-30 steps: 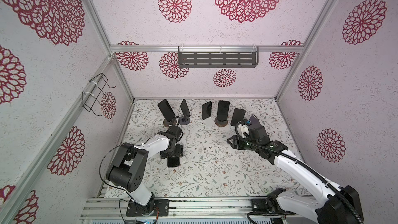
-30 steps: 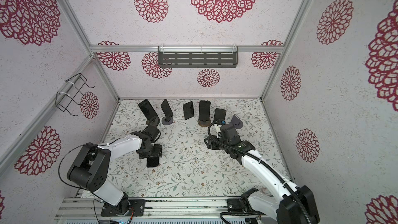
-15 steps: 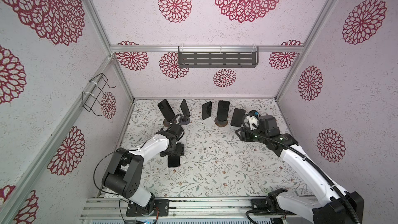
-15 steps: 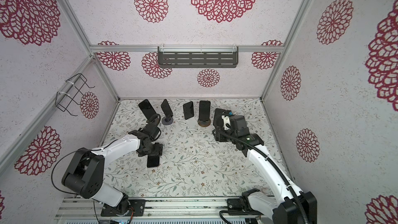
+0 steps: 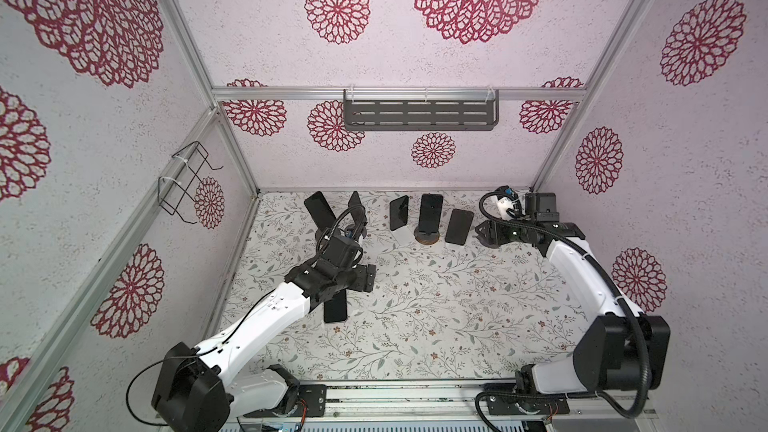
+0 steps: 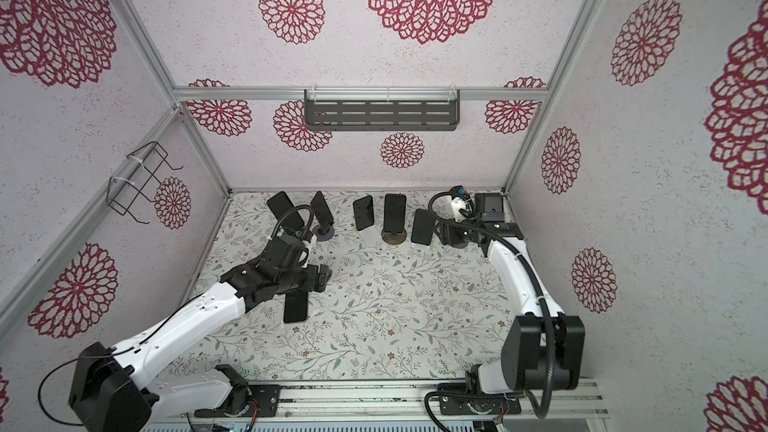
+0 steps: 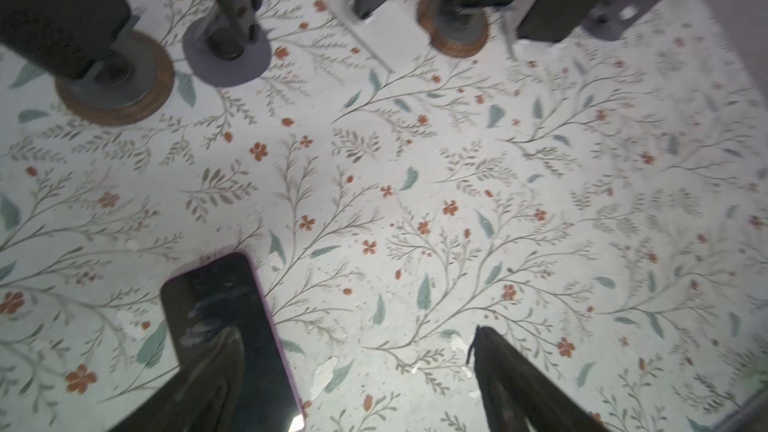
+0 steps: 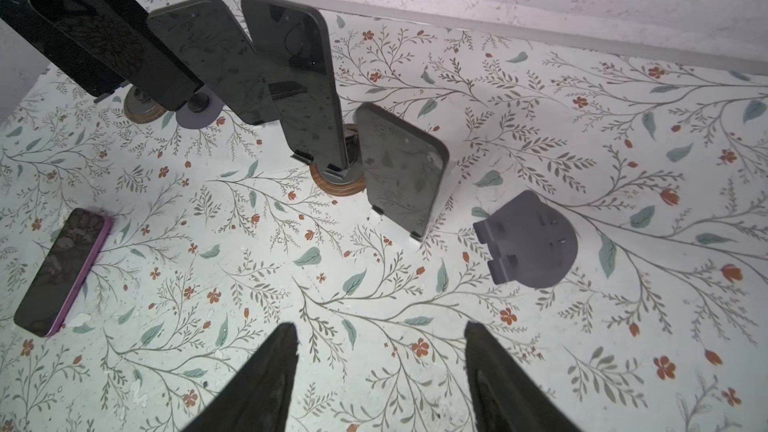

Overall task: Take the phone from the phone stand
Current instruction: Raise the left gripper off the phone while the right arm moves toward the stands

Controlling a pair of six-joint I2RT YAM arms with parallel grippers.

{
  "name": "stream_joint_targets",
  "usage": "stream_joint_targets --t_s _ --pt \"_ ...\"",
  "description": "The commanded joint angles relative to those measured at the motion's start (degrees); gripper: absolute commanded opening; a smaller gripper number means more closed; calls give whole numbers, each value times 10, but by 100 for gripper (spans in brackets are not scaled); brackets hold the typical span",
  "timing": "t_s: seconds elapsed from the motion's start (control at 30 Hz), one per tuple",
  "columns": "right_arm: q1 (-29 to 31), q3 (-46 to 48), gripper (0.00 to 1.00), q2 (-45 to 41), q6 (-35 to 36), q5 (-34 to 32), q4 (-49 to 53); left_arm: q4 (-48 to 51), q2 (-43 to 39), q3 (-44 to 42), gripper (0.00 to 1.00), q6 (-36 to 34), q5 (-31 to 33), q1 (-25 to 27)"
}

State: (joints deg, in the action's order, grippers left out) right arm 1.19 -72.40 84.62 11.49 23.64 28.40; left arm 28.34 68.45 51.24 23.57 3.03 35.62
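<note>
floral table [image 5: 436, 326] carries everything. nearest item: phone [image 5: 334, 311], purple-edged, lying flat and screen up, left of centre, off any stand. left gripper [image 5: 365, 278] hangs just above it. in the left wrist view the jaws stand wide apart with nothing between them; one finger [image 7: 199, 401] is over the phone's screen, its mate over bare table. contact between finger and screen: cannot tell. farther back on the right, right gripper [image 5: 484, 234] hangs well above the table, jaws parted, nothing held. the right wrist view shows only floral surface between its fingers. just beyond it is an empty grey stand [image 8: 528, 238], a tilted plate with two small lips. far row by the back wall [image 5: 374, 168]: five other phones [image 5: 430, 214], dark, propped upright on stands, well apart from the flat phone.
</note>
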Motion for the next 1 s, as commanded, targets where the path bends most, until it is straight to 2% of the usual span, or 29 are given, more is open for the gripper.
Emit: stream_joint_targets --t_s 0.0,0.17,0.43,0.63,0.73,0.97 --pt "-11 -62 67 57 128 79 50 -129 -30 -52 92 -2 -65 27" --pt "-23 -171 66 162 205 135 130 -198 -41 -98 93 -1 -69 78" --pt "-32 -294 66 282 229 133 176 -232 -25 -127 93 16 -53 102" --pt "-32 -309 63 316 246 181 188 -224 -18 -118 93 5 -48 102" --pt "-32 -297 61 318 262 212 184 -233 -12 -117 93 -5 -78 102" --pt "-41 -307 56 334 264 231 172 -244 -14 -123 92 3 -93 102"
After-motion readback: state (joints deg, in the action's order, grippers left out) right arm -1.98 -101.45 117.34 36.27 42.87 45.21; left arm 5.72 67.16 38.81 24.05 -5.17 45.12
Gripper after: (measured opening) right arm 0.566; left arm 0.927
